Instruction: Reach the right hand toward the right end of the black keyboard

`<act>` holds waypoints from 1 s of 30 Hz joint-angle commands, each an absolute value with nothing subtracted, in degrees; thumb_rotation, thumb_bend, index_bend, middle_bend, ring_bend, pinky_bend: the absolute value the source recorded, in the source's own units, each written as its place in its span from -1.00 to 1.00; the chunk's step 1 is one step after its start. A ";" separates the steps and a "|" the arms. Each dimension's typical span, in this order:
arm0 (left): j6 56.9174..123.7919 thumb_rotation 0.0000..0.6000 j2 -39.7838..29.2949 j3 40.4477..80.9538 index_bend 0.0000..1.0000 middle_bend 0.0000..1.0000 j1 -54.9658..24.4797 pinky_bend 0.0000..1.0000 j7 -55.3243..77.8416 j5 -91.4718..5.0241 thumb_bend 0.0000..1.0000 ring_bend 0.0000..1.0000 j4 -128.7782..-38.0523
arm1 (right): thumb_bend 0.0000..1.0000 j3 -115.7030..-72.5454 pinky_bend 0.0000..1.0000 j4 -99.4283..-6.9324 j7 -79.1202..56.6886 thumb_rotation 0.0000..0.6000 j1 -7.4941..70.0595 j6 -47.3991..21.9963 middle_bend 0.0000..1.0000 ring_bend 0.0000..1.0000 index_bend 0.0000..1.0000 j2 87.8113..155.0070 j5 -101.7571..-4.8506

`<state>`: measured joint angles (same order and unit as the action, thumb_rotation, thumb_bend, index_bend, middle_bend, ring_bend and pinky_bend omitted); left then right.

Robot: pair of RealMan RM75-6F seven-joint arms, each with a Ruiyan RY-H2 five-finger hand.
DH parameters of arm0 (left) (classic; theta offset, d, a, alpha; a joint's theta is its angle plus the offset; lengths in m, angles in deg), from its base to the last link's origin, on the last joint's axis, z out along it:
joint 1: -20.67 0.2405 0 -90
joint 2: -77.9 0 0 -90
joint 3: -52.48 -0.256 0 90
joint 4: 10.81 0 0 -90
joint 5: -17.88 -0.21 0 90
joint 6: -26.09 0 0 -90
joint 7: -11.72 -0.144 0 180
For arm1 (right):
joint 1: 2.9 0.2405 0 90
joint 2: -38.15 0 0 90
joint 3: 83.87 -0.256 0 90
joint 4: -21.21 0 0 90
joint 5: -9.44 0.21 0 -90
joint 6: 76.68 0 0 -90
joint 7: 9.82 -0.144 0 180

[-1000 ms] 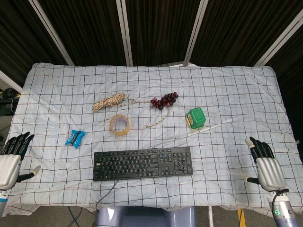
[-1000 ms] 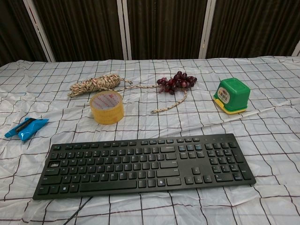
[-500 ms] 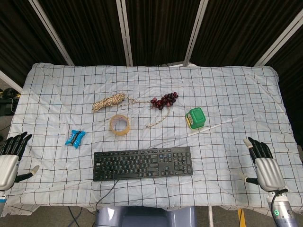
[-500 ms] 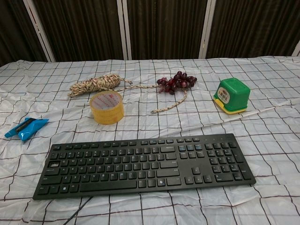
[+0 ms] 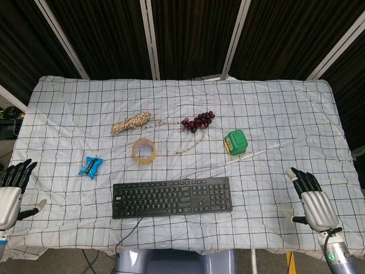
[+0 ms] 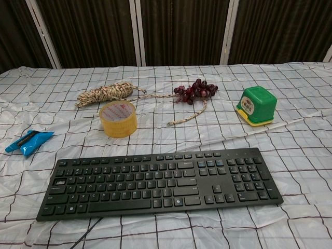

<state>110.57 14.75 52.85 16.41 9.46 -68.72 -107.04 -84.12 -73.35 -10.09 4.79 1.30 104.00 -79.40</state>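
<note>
We are holding our right hand [image 5: 315,204] over the surface's [image 5: 285,114] near right edge, fingers [image 5: 302,179] spread and gripping nothing, well apart from the black keyboard [image 5: 172,197] lying at centre front. Our left hand [image 5: 11,194] is hovering at the left edge, fingers spread too. Beyond are sitting tape roll [image 5: 144,150], green box [image 5: 236,142] and grapes [image 5: 197,121].

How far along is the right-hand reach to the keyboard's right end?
Barely started. Done: nothing visible. In hand: the right hand is open, empty and near the table's right edge, well clear of the black keyboard. Left: cross the bare cloth to the keyboard's right end; the chest view doesn't show the hand. The left hand is open at the far left.
</note>
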 commanded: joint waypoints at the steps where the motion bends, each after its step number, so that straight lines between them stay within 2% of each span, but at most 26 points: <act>1: 110.67 1.00 14.81 52.80 -1.00 -1.00 16.49 -1.00 9.55 -68.81 -0.65 -1.00 -107.03 | -0.80 -83.86 -0.77 -73.03 -10.19 1.00 5.18 1.40 -0.91 -0.96 -0.97 104.02 -80.64; 4: 110.67 1.00 14.90 52.77 -1.00 -1.00 16.61 -1.00 9.71 -68.64 -0.65 -1.00 -107.11 | -0.78 -83.91 -0.38 -72.76 -10.63 1.00 5.72 1.74 -0.58 -0.61 -0.89 104.22 -82.08; 6: 110.77 1.00 14.89 52.92 -1.00 -1.00 16.64 -1.00 9.81 -68.49 -0.65 -1.00 -107.17 | -0.78 -83.91 -0.09 -72.63 -10.92 1.00 6.28 1.49 -0.26 -0.27 -0.85 104.50 -82.85; 8: 110.67 1.00 14.82 52.98 -1.00 -1.00 16.60 -1.00 9.78 -68.38 -0.65 -1.00 -107.17 | -0.77 -83.31 0.07 -73.22 -11.37 1.00 7.51 -0.99 -0.05 -0.06 -0.84 104.34 -83.24; 15: 110.36 1.00 14.70 53.16 -1.00 -1.00 16.54 -1.00 9.57 -67.87 -0.65 -1.00 -107.33 | -0.74 -83.43 0.35 -71.20 -9.64 1.00 12.45 -5.31 0.48 0.42 -0.84 104.64 -87.40; 20: 110.27 1.00 14.66 53.28 -1.00 -1.00 16.51 -1.00 9.43 -67.63 -0.65 -1.00 -107.32 | -0.54 -83.81 0.46 -72.31 -8.13 1.00 14.70 -8.84 0.64 0.61 -0.92 105.62 -86.38; 24: 110.30 1.00 14.60 53.35 -1.00 -1.00 16.52 -1.00 9.40 -67.57 -0.65 -1.00 -107.32 | -0.43 -83.61 0.48 -73.94 -2.88 1.00 17.10 -13.97 0.66 0.65 -1.00 106.77 -84.83; 30: 110.24 1.00 14.62 53.42 -1.00 -1.00 16.48 -1.00 9.69 -67.55 -0.65 -1.00 -107.24 | -0.35 -84.52 0.49 -76.96 0.47 1.00 19.58 -18.34 0.67 0.66 -1.00 109.80 -81.36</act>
